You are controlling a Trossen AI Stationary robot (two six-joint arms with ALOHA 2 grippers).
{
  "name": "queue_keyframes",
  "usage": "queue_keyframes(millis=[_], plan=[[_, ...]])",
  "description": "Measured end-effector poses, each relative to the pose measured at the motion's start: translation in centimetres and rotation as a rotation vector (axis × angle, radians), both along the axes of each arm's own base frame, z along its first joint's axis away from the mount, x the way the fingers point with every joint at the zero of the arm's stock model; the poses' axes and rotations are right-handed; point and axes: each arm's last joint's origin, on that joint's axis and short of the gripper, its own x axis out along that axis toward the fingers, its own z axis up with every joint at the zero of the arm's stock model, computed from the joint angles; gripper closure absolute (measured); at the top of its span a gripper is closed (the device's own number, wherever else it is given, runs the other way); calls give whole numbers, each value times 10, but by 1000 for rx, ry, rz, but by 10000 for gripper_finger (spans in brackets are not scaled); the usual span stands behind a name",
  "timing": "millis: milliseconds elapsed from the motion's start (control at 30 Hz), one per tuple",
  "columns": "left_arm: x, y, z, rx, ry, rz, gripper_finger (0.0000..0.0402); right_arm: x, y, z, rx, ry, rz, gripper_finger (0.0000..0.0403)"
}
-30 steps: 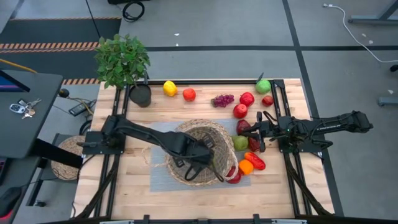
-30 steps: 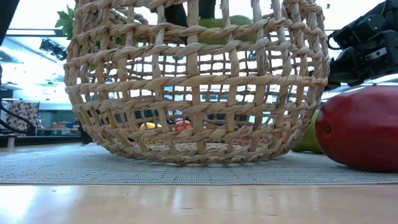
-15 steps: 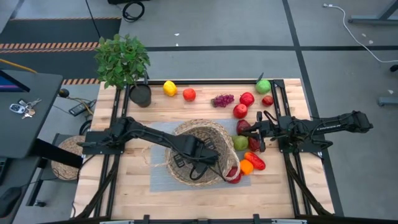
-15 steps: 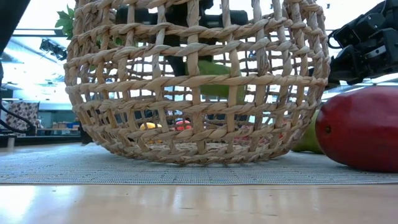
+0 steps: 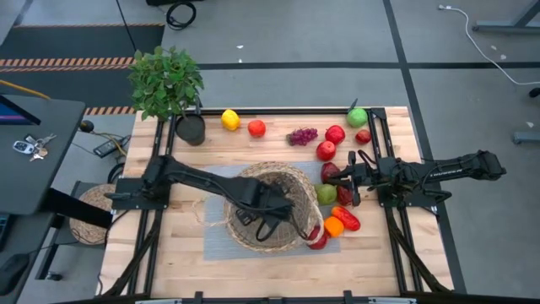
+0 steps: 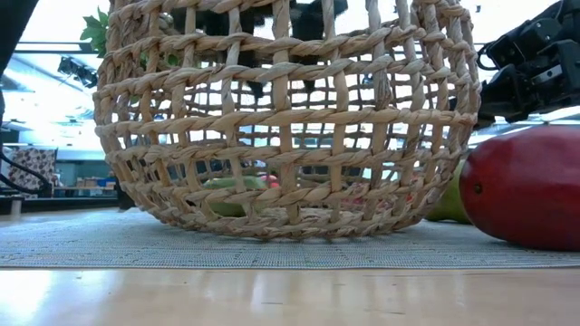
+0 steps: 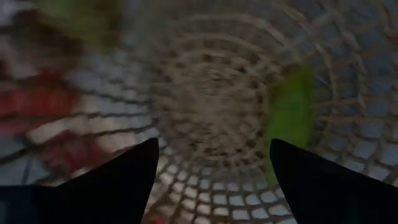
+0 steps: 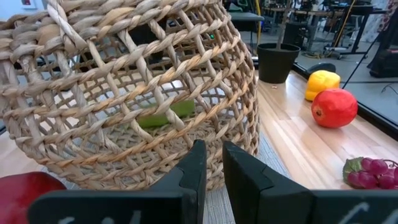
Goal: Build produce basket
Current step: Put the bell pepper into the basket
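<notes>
Left wrist view shows the left gripper (image 7: 211,180) with its two dark fingers (image 7: 118,180) spread wide and nothing between them, looking down into the basket (image 7: 217,81). A green cucumber (image 7: 287,118) lies loose on the woven floor beyond the fingertips, against the wall.

In the high view the left gripper (image 5: 268,213) hangs inside the basket (image 5: 291,177), the arm reaching in from the table's left edge. The basket is a large round tan wicker piece with an open lattice wall, standing on a grey mat (image 5: 218,241) near the middle of the table (image 5: 169,253). The low view shows the cucumber (image 6: 231,192) resting flat on the basket bottom behind the lattice (image 6: 290,118).

The right gripper (image 5: 348,179) waits just right of the basket, among the produce; in the right wrist view its fingers (image 8: 189,171) stand close together, a narrow gap between them, holding nothing.

Other produce lies outside: a green fruit (image 5: 326,194), an orange piece (image 5: 334,226) and red pieces (image 5: 347,219) beside the basket's right side; a yellow piece (image 5: 230,119), a red piece (image 5: 256,128) and a purple grape bunch (image 5: 303,135) along the far edge. A potted plant (image 5: 166,82) stands at the far left corner.
</notes>
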Motion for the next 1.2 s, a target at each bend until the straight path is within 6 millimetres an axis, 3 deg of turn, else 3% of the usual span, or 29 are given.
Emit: queue_keyframes(millis=[167,300,467,600,900,1067,1200], plan=[[-19,20,55,-89,-181,115,117,0,0,1,0,-9,0,342],[-44,58,99,-258,-326,236,148,0,0,1,0,-9,0,342],[-71,113,119,-386,-469,350,186,0,0,1,0,-9,0,342],[-83,151,109,-379,-560,424,207,0,0,1,0,-9,0,342],[-98,249,43,-309,-634,732,229,0,0,1,0,-9,0,342],[-108,286,13,-247,-618,828,209,0,0,1,0,-10,0,342],[-108,302,-8,-150,-564,948,163,0,0,1,0,-9,0,342]])
